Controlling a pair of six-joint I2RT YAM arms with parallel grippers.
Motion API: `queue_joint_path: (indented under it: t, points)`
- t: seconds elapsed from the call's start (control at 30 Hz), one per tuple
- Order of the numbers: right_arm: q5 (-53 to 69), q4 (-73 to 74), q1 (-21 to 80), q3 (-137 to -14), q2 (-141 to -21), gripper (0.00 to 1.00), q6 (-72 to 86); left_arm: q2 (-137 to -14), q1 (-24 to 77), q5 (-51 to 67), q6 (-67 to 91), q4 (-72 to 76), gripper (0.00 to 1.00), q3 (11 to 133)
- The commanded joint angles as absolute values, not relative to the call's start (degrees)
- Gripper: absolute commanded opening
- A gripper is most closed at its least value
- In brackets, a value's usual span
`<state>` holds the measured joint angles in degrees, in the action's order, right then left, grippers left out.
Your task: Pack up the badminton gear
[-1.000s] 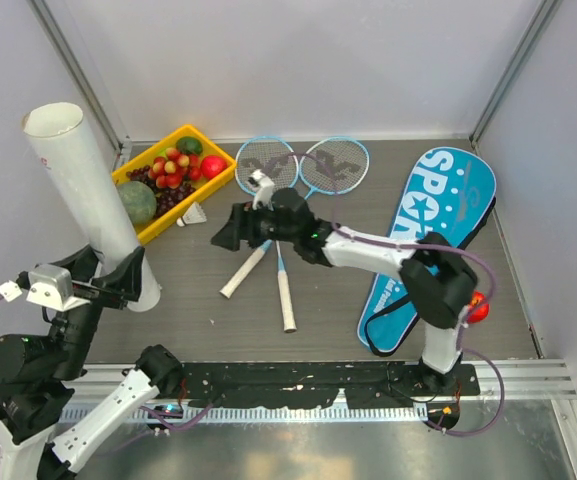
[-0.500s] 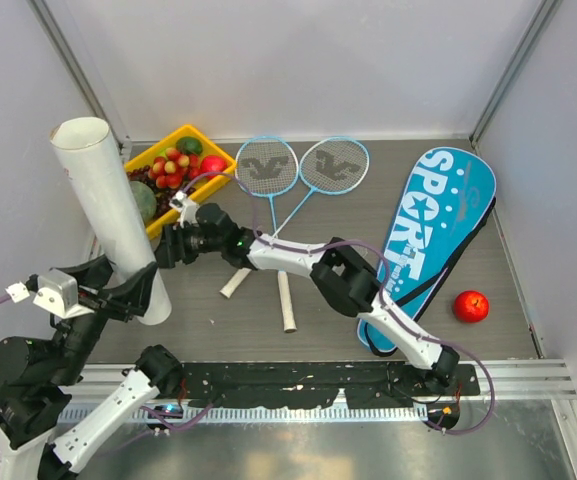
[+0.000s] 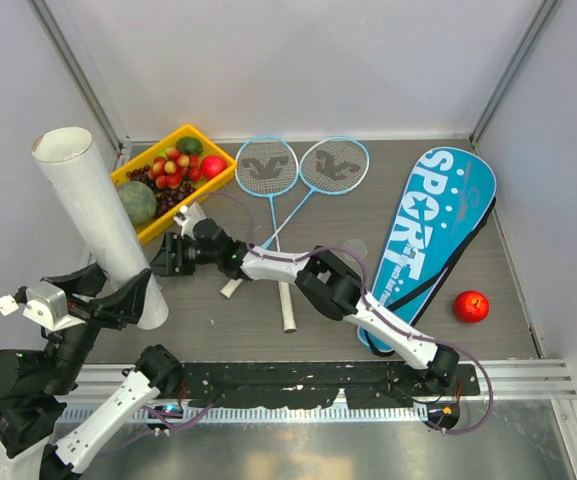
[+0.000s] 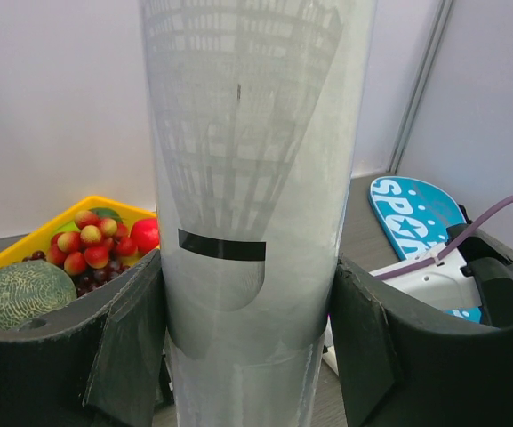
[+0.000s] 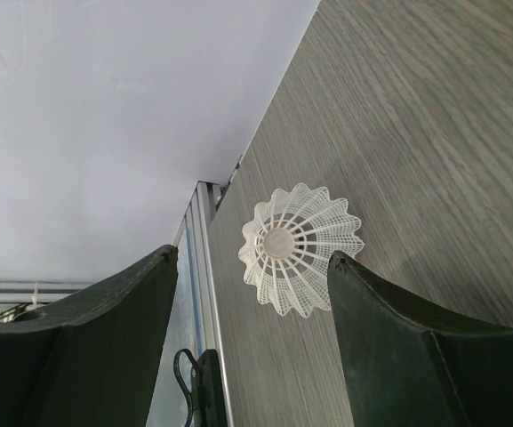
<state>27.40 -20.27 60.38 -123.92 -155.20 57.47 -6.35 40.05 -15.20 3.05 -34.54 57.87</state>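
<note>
Right gripper (image 5: 252,258) spread wide, shuttlecock (image 5: 299,249) between

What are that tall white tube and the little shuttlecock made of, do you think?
The tube is probably translucent, faintly glossy plastic; a latticed shadow shows through its wall. The shuttlecock has a white open-mesh skirt, so likely matte moulded plastic or nylon.

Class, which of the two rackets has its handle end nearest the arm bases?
The racket whose head lies next to the tray. Its handle ends lower in the top view than that of the other racket, which it crosses.
</note>
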Motion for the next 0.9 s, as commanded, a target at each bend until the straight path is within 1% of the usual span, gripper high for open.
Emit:
queue_joint_path:
  t: [0.0,0.17,0.27,0.33,0.4,0.43,0.47,0.5,0.53,0.57,0.63,0.67,0.87]
  points:
    - [27.6,-25.9,61.8,-129.3,-156.9,0.72,62.2,-5.3,39.9,-15.3,3.6,-31.6,0.18,57.6]
    - [27.7,-25.4,62.6,-130.7,-158.4,0.71,62.5,-5.2,39.9,-15.6,3.3,-31.6,0.18,57.4]
    - [28.2,-24.9,62.7,-130.4,-158.5,0.66,62.8,-5.2,39.9,-15.7,3.0,-31.4,0.18,57.1]
    - [28.6,-25.0,62.8,-130.1,-158.5,0.59,62.8,-5.2,39.9,-16.0,2.9,-31.2,0.18,56.7]
    - [28.7,-25.1,62.8,-129.6,-158.5,0.47,63.0,-5.2,39.9,-16.1,2.8,-31.0,0.18,56.3]
    - [28.8,-25.6,62.8,-129.3,-158.3,0.39,63.3,-5.4,39.9,-16.1,2.8,-30.9,0.18,55.8]
    - [28.9,-26.2,62.8,-129.0,-157.9,0.36,63.7,-5.4,39.9,-16.1,2.8,-30.8,0.18,55.5]
    - [28.7,-26.5,62.8,-128.4,-157.8,0.27,63.9,-5.5,39.9,-16.0,2.8,-30.8,0.18,55.2]
    - [28.6,-27.2,62.7,-128.0,-157.2,0.23,64.1,-5.6,39.9,-16.0,2.7,-30.8,0.18,55.0]
    - [28.5,-27.9,62.7,-127.3,-156.7,0.15,64.1,-5.7,40.0,-16.1,2.6,-30.8,0.18,54.6]
    - [28.3,-28.7,62.4,-126.0,-155.6,0.08,63.7,-5.9,39.9,-16.7,2.0,-30.7,0.18,54.0]
    - [28.3,-29.0,62.3,-125.2,-154.4,0.06,63.7,-5.9,40.0,-17.0,1.7,-30.8,0.18,53.6]
    - [27.2,-33.9,60.7,-115.5,-146.8,0.05,63.6,-6.2,39.9,-17.7,0.3,-30.5,0.19,52.1]
